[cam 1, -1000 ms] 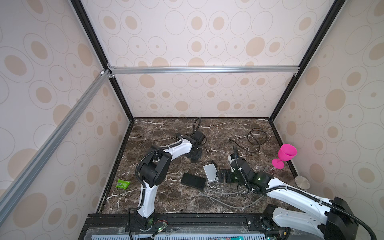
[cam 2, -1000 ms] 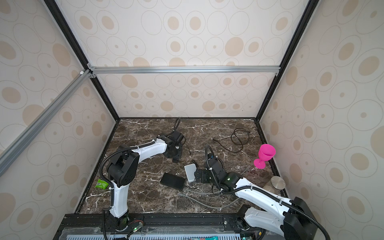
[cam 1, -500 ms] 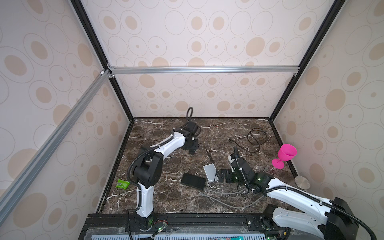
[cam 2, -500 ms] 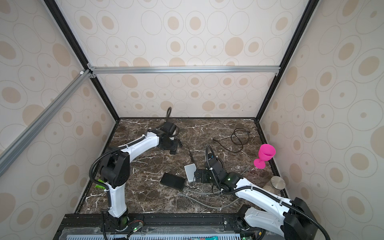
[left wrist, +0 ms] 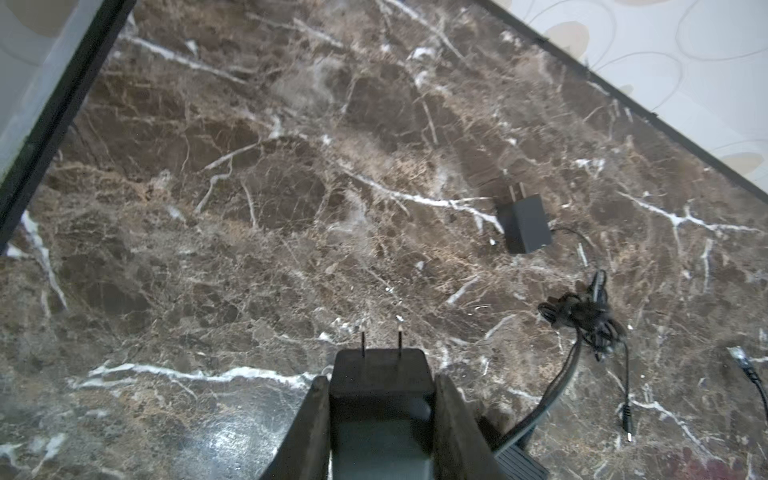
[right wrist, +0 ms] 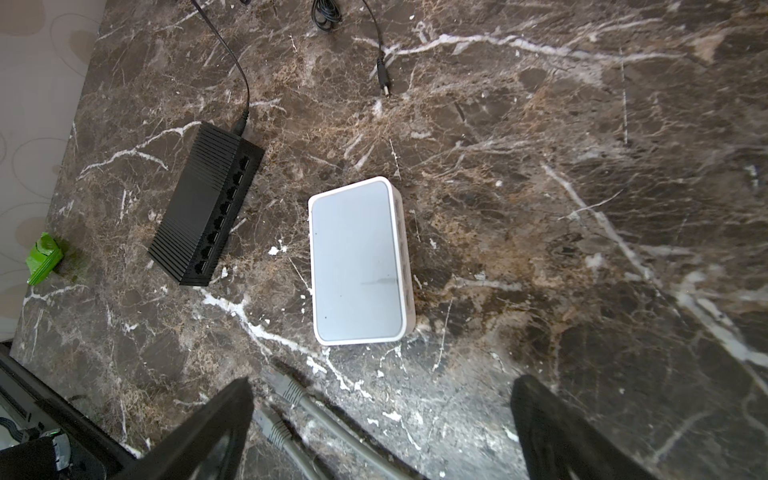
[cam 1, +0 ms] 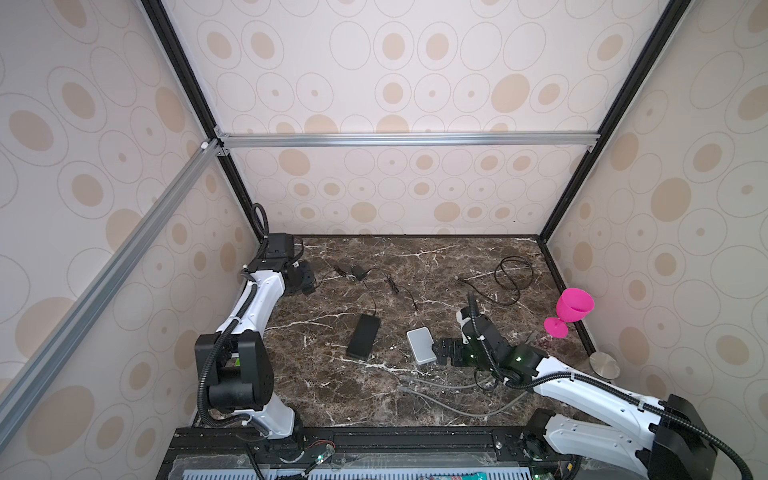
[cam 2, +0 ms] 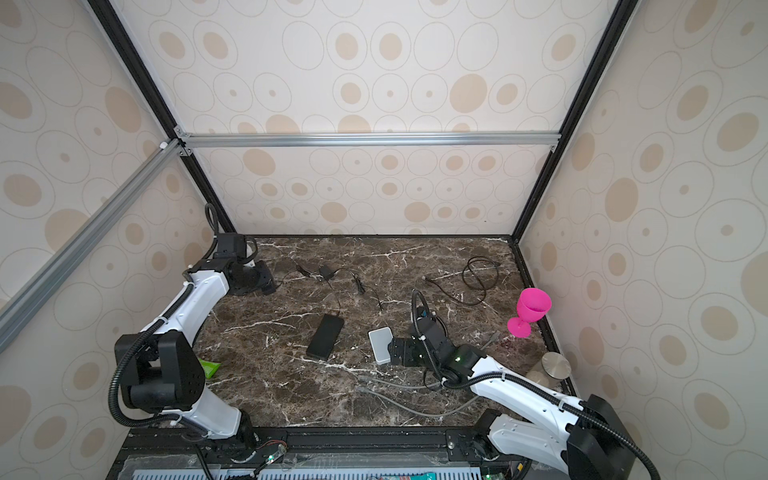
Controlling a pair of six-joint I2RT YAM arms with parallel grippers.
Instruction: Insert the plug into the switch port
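Two switches are counted, black switch (right wrist: 206, 203) just beside white switch (right wrist: 357, 259); one adapter (left wrist: 380, 365) is pinched in the left gripper (left wrist: 381, 380), right gripper (right wrist: 382, 382) spread wide, empty.

Dark brown bench (cam 1: 415, 266) with white veins, black plug (left wrist: 380, 374), black ribbed switch (right wrist: 203, 208), white box (right wrist: 357, 262) with pale grey top, grey cables (right wrist: 291, 392), pink goblet (cam 1: 573, 307), green packet (right wrist: 43, 257), cream walls (cam 1: 395, 83) with tan ovals

Dark marble counter (cam 1: 415, 257) holds a black switch (cam 1: 364, 336), white switch (cam 1: 420, 345), grey cables (right wrist: 309, 405), small adapter (cam 1: 357, 272), pink goblet (cam 1: 572, 309).
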